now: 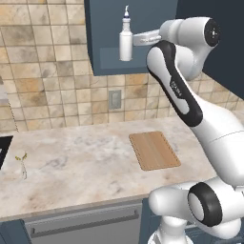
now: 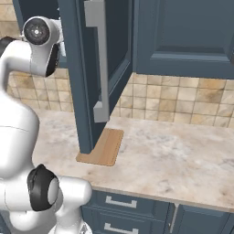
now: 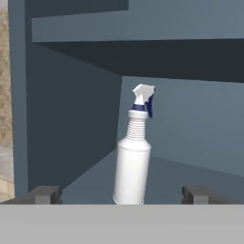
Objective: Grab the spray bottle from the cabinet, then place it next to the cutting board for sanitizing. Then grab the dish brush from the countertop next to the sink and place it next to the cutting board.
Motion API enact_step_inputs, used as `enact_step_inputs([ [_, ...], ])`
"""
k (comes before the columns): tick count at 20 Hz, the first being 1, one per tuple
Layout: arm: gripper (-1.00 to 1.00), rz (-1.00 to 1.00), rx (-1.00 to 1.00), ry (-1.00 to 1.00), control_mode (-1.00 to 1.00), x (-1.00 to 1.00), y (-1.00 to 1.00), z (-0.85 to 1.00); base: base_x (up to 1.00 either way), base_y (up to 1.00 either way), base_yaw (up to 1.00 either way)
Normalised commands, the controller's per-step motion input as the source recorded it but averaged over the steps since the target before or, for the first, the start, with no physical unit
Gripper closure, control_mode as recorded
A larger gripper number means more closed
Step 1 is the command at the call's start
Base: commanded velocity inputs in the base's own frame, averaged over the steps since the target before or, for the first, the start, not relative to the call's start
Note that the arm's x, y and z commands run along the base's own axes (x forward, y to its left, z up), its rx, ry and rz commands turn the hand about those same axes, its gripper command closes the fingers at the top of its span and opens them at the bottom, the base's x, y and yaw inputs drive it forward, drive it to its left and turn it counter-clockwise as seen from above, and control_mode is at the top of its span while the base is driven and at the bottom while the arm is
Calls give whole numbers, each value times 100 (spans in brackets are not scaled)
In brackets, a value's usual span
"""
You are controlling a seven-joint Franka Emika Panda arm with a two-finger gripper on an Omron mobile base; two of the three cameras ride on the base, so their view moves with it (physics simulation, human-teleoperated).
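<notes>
The spray bottle [image 1: 125,40] stands upright on the floor of the open dark-blue cabinet [image 1: 102,57]. It is slim and white with a blue-and-white nozzle. My gripper [image 1: 134,40] reaches in from the right at the height of the bottle's body. In the hand view the bottle [image 3: 132,162] stands just ahead, centred between my two fingertips [image 3: 45,194], and the gripper [image 3: 121,196] is open with nothing in it. The cutting board [image 1: 154,150] lies flat on the countertop [image 1: 86,162] below the cabinet. The dish brush [image 1: 22,166] stands far left beside the black sink [image 1: 4,148].
The cabinet door [image 2: 87,77] hangs open over the counter, its long grey handle [image 2: 98,59] facing right, above the cutting board [image 2: 103,148]. A wall outlet [image 1: 115,99] sits in the tiled backsplash. Blue drawers [image 2: 121,201] run below the counter edge.
</notes>
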Motion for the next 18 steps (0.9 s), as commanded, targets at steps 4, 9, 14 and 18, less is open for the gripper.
enact_step_inputs([
  [4, -100, 1, 1, -1, -100, 32, 6, 0, 0, 0, 0],
  [9, -100, 1, 2, -1, -100, 33, 2, 0, 0, 0, 0],
  [14, -100, 2, 3, 1, -100, 39, 1, 0, 0, 0, 0],
  [18, -100, 3, 0, 0, -100, 36, 0, 0, 0, 0, 0],
])
